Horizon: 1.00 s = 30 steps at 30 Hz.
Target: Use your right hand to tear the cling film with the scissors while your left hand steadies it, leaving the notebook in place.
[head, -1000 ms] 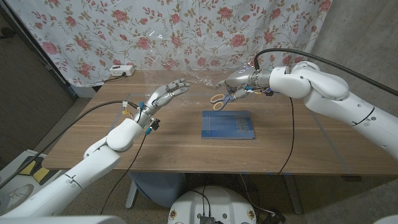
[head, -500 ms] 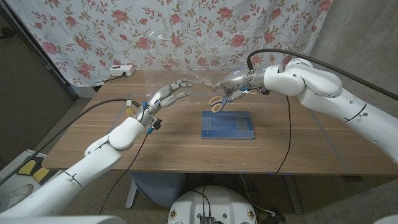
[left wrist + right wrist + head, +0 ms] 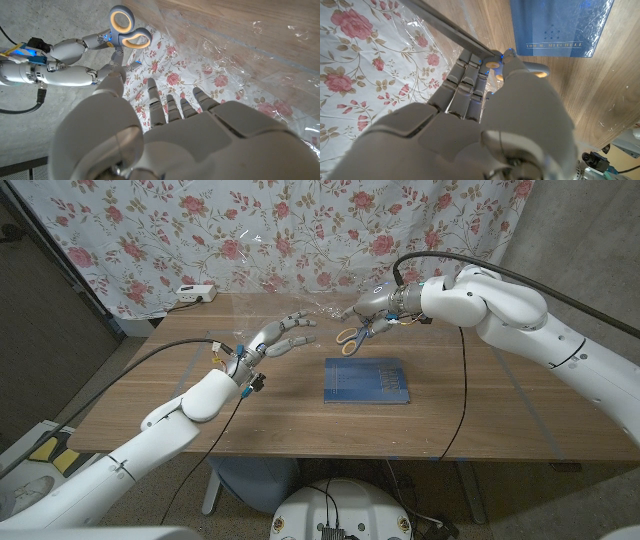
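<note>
Right robot hand (image 3: 374,308) grips one scissors (image 3: 352,338); one notebook (image 3: 367,380) nearby.

Blue notebook (image 3: 367,380), orange-handled scissors (image 3: 349,339), rose-patterned white curtain (image 3: 300,230), brown wooden table (image 3: 300,415).

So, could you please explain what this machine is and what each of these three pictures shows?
It is a two-armed robot at a wooden table. One picture looks down from its head; the other two come from cameras on its wrists, so they look turned around. The right hand holds scissors with orange-lined handles. The left hand reaches, fingers spread, toward the scissors, with clear cling film stretched above the table's far side. A blue notebook lies flat on the table, with a flowered curtain behind.
</note>
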{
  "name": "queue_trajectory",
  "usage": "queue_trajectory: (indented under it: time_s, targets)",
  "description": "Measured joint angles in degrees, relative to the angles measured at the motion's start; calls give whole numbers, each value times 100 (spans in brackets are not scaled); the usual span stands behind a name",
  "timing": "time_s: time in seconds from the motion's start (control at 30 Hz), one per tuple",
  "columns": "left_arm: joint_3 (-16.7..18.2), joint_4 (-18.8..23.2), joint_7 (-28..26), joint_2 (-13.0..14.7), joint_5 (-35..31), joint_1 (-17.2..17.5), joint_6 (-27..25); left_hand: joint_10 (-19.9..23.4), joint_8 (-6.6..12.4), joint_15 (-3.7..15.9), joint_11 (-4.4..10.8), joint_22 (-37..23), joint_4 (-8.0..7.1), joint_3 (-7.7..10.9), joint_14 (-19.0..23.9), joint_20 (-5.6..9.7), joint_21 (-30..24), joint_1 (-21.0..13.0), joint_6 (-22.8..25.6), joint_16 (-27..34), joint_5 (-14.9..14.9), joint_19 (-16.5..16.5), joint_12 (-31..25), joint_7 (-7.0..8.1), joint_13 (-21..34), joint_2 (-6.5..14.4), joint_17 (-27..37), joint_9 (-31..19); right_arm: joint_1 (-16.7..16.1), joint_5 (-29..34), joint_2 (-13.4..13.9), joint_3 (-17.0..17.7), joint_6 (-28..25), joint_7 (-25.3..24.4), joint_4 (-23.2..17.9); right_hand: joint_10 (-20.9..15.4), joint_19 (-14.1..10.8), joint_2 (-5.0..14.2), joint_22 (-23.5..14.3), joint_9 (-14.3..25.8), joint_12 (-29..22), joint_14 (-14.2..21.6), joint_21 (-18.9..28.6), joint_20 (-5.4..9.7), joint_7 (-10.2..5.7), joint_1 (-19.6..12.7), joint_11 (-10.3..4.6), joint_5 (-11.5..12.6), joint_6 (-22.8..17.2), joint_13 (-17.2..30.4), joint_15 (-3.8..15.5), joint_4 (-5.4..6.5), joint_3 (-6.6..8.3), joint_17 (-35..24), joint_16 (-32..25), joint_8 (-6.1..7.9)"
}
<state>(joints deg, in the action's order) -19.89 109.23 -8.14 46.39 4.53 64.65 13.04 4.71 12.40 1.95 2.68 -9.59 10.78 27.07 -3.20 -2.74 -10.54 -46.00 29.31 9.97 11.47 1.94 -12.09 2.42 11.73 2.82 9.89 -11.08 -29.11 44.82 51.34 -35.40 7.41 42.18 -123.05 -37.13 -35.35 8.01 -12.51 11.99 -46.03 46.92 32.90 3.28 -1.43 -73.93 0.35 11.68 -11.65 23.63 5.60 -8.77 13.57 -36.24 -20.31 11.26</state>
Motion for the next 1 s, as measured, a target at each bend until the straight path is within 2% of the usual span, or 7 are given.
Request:
queue_trajectory:
  time_s: [0.43, 0.6, 0.67, 1.0]
  targets:
    - [-66, 86, -411, -169, -370, 81, -83, -1, 0, -56, -46, -16, -88, -88, 57, -33, 0, -43, 36, 23, -86, 32, -44, -100, 9, -89, 0, 1, 22, 239, -46, -13, 174, 138, -137, 0, 2, -7, 0, -25, 1, 0, 47, 2, 0, -22, 0, -1, 0, 2, -1, 0, 0, -28, 0, 40]
    - [-100, 118, -534, -220, -543, 83, -147, 253, 0, -1, -26, -16, -179, -182, 228, 8, -32, -43, 144, 68, -133, 73, -132, -54, 14, -88, 0, -27, 4, 310, -76, -20, 226, 184, -198, 1, 20, -7, 0, -28, 9, 0, 59, 20, 0, -22, -1, -3, 0, 2, -1, 0, 0, -28, 0, 40]
    - [-115, 121, -559, -234, -582, 80, -160, 312, 0, 32, 0, -16, -167, -224, 261, 30, -32, -67, 204, 68, -133, 95, -175, -38, 14, -111, 0, -27, -4, 323, -83, -20, 234, 193, -208, 1, 20, -7, 0, -28, 16, 0, 78, 20, 0, -22, -1, -3, 0, 5, -1, 24, -24, -28, 1, 40]
    - [-207, 127, -625, -286, -766, 6, -204, 317, 0, 8, 6, -16, -186, -252, 255, 39, -32, -90, 384, 68, -133, 104, -177, -36, -2, -134, 0, -26, -83, 438, -141, 3, 249, 201, -296, 1, 20, -7, 0, -28, 23, 8, 87, 20, 0, -22, -2, -4, 0, 20, -10, 24, -24, -27, 40, 40]
